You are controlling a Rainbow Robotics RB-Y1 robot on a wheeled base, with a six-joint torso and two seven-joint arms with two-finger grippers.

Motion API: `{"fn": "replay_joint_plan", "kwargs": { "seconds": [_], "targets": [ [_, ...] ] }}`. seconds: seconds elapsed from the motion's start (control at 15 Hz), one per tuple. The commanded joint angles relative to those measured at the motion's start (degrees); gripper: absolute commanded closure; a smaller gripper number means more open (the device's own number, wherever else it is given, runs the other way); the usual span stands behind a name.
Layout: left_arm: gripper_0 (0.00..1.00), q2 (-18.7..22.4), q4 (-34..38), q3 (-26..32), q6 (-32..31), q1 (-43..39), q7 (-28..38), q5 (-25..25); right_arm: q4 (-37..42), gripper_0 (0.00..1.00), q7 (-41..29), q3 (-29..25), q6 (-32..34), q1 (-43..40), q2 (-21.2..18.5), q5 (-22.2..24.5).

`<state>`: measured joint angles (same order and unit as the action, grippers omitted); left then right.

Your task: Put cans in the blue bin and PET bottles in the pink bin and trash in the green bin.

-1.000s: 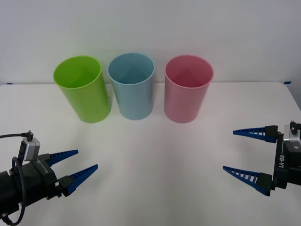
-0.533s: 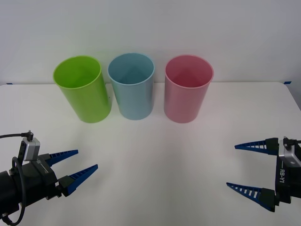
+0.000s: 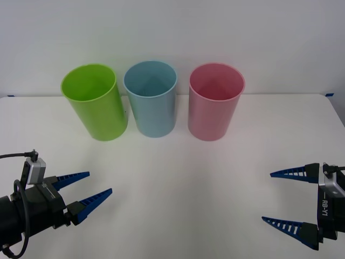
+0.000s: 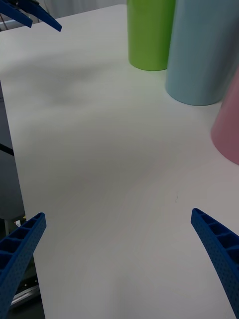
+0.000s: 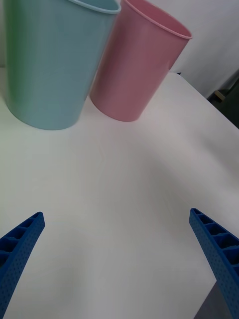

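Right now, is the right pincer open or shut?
Open. In the front view the right pincer has its two blue fingers spread wide apart over the table, with nothing between them.

Left gripper [image 3: 90,189] at lower left of front frame, black wrist body with a grey camera block and cable on top, two blue ribbed fingers [image 3: 71,178] pointing right and slightly up, jaws spread apart, holding nothing. Right gripper [image 3: 284,198] at lower right corner, grey-black wrist labelled RB-Y1, blue ribbed fingers pointing left, jaws wide apart, holding nothing. Both hover well above the white surface [image 3: 178,189].
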<state>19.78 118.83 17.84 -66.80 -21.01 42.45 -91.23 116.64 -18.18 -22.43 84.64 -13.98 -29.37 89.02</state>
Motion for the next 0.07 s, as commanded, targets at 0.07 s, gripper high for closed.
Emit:
{"fn": "replay_joint_plan", "kwargs": {
  "seconds": [0.07],
  "targets": [
    [0.00, 0.0, 0.0, 0.0, 0.0, 0.0, 0.0, 0.0, 0.0, 0.00, 0.0, 0.0, 0.0, 0.0, 0.0, 0.0]
  ]
}}
